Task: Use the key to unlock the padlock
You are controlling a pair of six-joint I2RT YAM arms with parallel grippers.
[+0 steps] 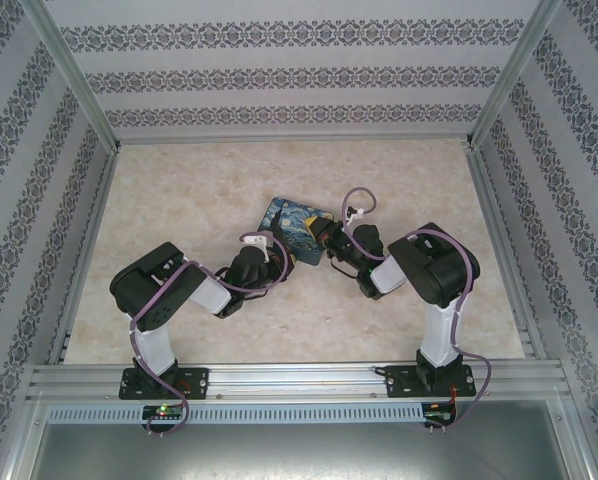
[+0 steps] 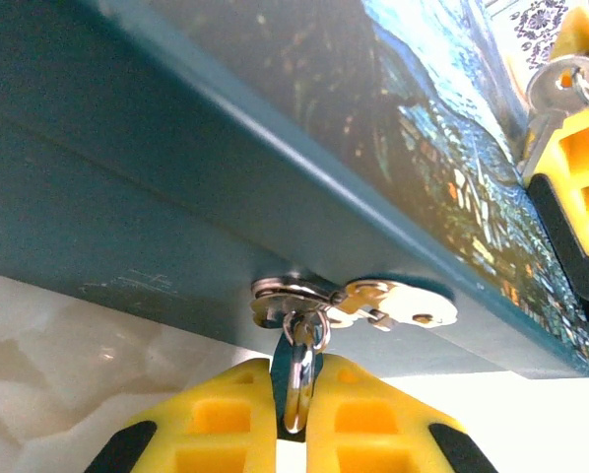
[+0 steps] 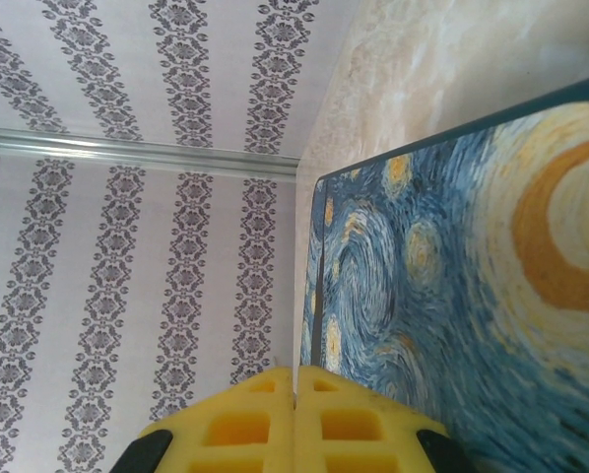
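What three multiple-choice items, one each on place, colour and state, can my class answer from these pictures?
1. Where is the painted box? A: far left corner. B: at the table's middle. C: on the rail.
2. What colour are the left claw's fingers? A: red. B: green. C: yellow.
3. How is the left claw? A: shut on the padlock. B: wide open. C: holding a cable.
Key: B, the top view shows it centred; C, the wrist view shows yellow; A, its fingers pinch the lock's metal.

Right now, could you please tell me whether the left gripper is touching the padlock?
Touching. The left wrist view shows the left gripper closed on the padlock, both fingers pressed against it.
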